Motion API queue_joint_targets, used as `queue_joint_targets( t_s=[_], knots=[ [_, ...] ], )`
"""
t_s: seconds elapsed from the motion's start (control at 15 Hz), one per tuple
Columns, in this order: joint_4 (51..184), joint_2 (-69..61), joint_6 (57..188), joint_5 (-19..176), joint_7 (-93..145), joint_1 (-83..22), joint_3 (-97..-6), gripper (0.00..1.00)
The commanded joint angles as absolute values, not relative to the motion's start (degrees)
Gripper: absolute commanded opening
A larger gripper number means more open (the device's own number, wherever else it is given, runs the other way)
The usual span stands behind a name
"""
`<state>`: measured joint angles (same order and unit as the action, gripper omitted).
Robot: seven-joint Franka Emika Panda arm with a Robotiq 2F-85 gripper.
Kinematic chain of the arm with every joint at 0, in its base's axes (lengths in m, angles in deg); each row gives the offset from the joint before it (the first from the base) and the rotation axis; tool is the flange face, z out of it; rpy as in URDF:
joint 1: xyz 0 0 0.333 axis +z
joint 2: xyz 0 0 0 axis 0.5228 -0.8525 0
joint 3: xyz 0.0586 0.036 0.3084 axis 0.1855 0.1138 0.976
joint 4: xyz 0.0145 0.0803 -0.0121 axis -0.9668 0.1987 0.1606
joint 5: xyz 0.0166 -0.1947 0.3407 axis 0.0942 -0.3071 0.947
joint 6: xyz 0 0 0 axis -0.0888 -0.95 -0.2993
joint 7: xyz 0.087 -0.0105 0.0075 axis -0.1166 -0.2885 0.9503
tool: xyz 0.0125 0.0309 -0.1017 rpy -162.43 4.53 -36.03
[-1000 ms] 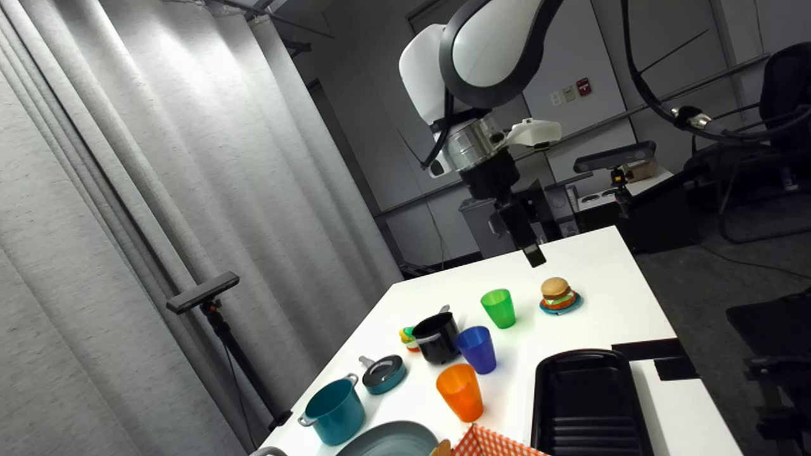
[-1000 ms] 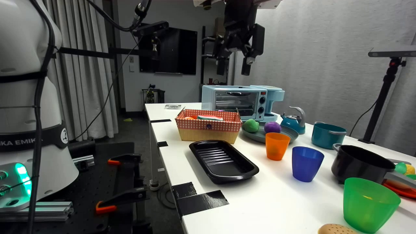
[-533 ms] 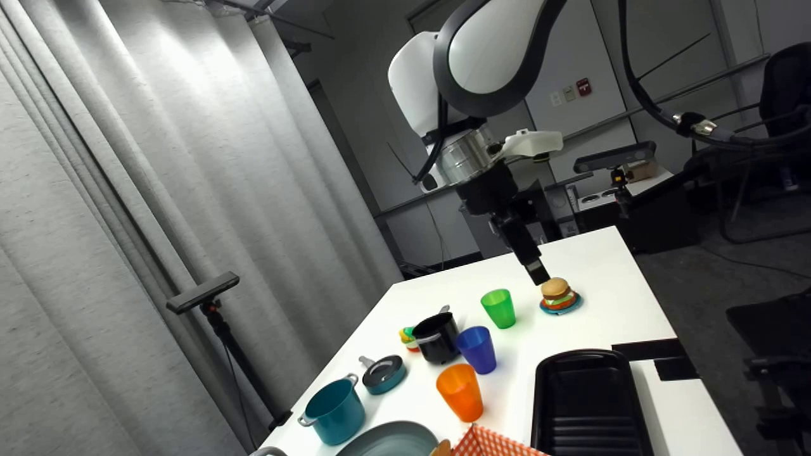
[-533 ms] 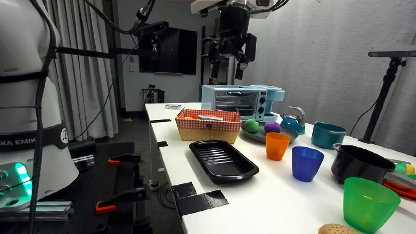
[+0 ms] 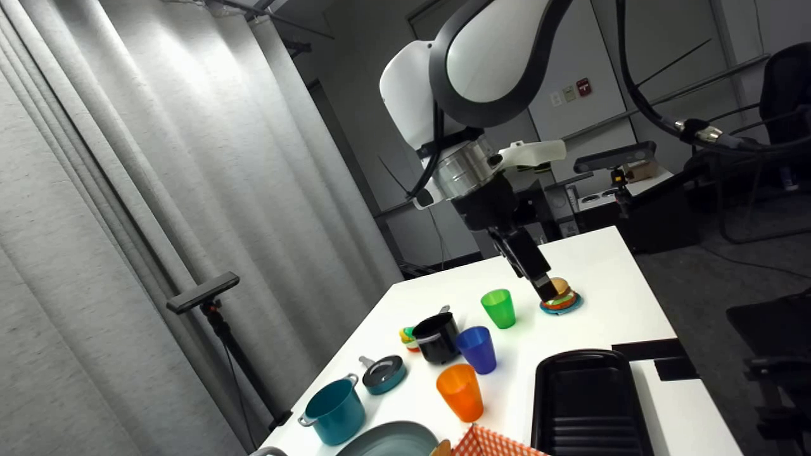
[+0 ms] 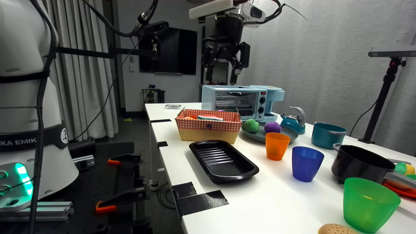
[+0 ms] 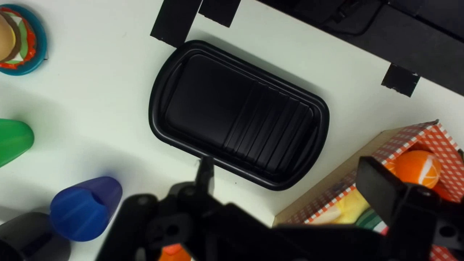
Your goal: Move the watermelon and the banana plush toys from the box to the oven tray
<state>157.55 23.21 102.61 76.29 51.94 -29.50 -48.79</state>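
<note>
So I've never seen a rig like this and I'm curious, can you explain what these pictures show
The machine is a robot arm ending in a gripper with two fingers. Two views come from cameras outside the robot; the wrist view comes from a camera on the arm, looking down past the fingers. On the white table sit a black oven tray, a checkered box, an orange cup, a blue cup, a green cup, a teal pot and a toy burger, among other things. Inside the box are a watermelon slice and a yellow toy, perhaps the banana. The gripper is open and holds nothing.
</note>
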Motion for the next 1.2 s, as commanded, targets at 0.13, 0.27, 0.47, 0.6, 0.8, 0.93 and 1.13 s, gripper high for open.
queue_joint_targets(
  t_s=[0.13,0.27,0.47,0.6,0.8,0.93,1.13],
  knots=[
    [158.14,22.42,102.83,77.68,55.79,-27.77,-47.51,1.00],
    [158.39,22.17,102.83,77.97,56.98,-27.05,-46.86,1.00],
    [158.73,21.93,102.85,78.32,58.71,-25.83,-45.72,1.00],
    [158.74,21.74,102.96,78.60,59.66,-24.97,-44.98,1.00],
    [158.65,21.51,103.26,79.20,60.87,-23.81,-43.93,1.00],
    [158.59,21.42,103.63,79.54,61.40,-23.01,-43.16,1.00],
    [158.63,21.37,104.75,79.86,61.96,-21.85,-42.02,1.00]
  ],
)
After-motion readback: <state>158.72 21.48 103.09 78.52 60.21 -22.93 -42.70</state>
